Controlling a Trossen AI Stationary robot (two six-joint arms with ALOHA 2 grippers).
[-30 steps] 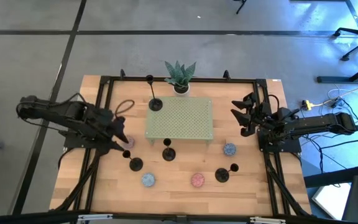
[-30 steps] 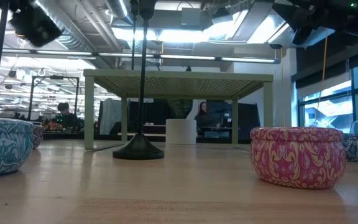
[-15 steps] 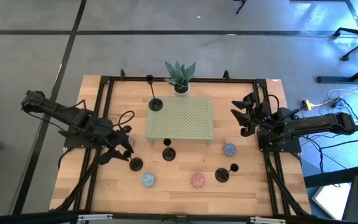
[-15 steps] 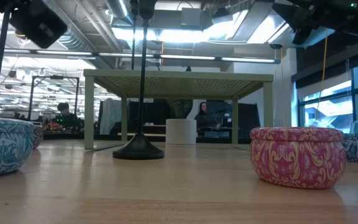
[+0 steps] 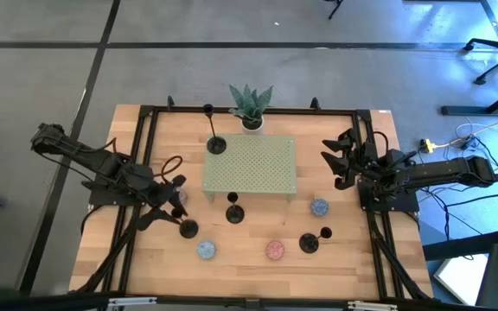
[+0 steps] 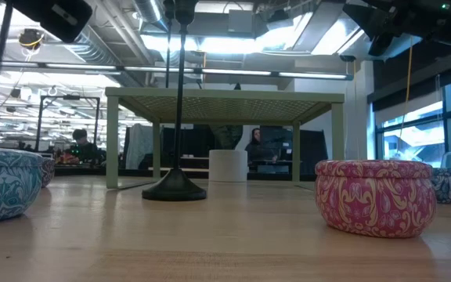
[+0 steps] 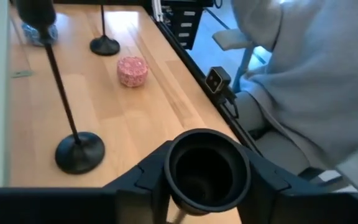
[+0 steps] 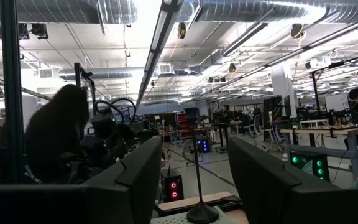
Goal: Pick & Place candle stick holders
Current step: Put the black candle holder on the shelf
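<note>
Left wrist view, nearest first: left gripper has its jaws against both sides of the cup of one candle stick holder, a narrow pinch right at the top. That holder's base sits on the desk toward the front-left, base apparently not lifted yet

Just beside the gripper is a pale tin. The next holder stands near, in front of the green rack. Right gripper waits above the right edge, jaws apart, nothing between them

Risks as I read them:
- pinch is on the cup, with a thin stem and heavy base below; base may swing or the cup may slip out if the grip is off-centre
- swinging base could clip the pale tin or the neighbouring holder and topple it
- a tilted set-down would tip it

Count:
- holders: 4 (gripped one, one in front of the rack, one front-right, one near the back edge)
- tins: 4
- rack: 1
- potted plant: 1, at the back edge
</note>
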